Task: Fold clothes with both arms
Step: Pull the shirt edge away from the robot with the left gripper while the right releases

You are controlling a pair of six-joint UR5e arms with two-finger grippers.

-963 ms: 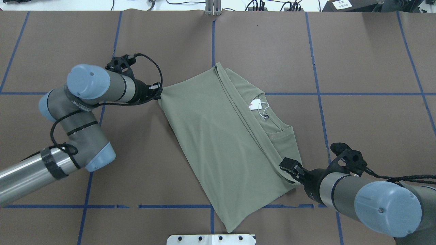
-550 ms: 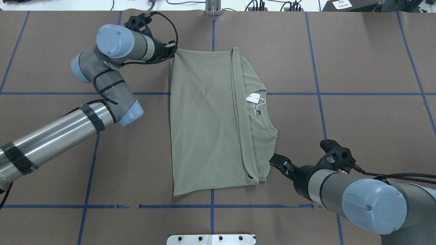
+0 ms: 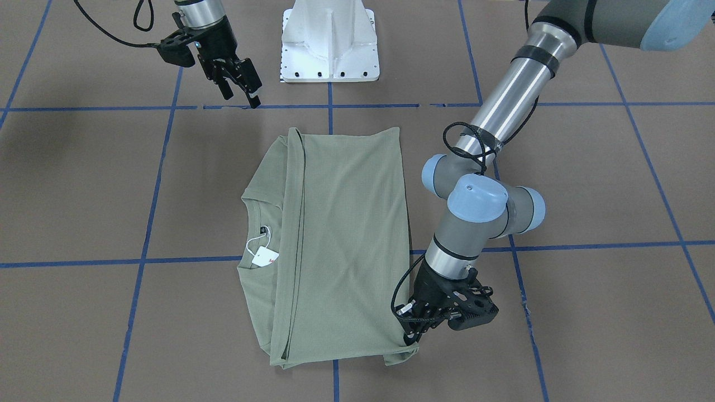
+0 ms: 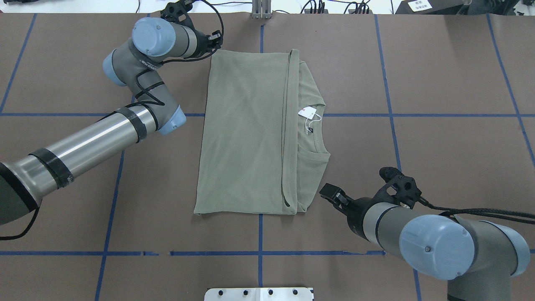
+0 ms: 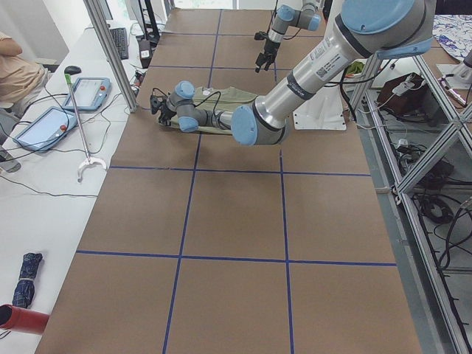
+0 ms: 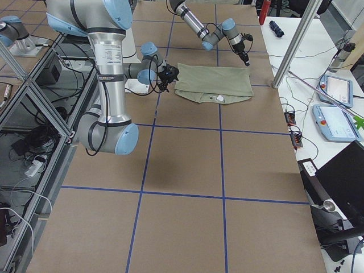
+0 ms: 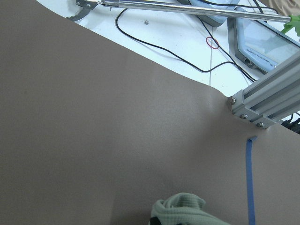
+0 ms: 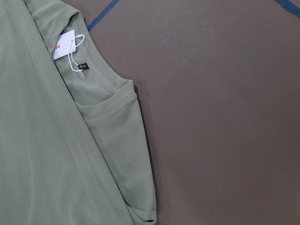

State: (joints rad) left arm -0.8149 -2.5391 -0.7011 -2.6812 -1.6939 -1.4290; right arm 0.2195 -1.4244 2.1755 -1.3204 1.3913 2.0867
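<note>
The sage-green shirt (image 4: 246, 133) lies flat and folded lengthwise in the middle of the table, with its collar and white hang tag (image 4: 307, 111) facing right. In the front-facing view the shirt (image 3: 346, 234) has the tag (image 3: 262, 258) on its left. My left gripper (image 4: 214, 44) is at the shirt's far left corner, low on the table (image 3: 410, 333). The left wrist view shows bunched green fabric (image 7: 180, 210) held at its tips. My right gripper (image 4: 330, 194) hangs open (image 3: 240, 97), just off the near right corner, and its wrist view looks down on the collar (image 8: 108, 101).
The white pedestal base (image 3: 329, 39) stands at the near table edge behind the shirt. Blue tape lines (image 4: 418, 115) cross the brown table cover. An aluminium frame post (image 7: 262, 101), cables and tablets (image 5: 48, 122) sit beyond the far edge, close to the left gripper.
The left gripper carried its corner toward the far edge, swinging the shirt from a diagonal to lie square. The right gripper stayed open and drew back slightly.
</note>
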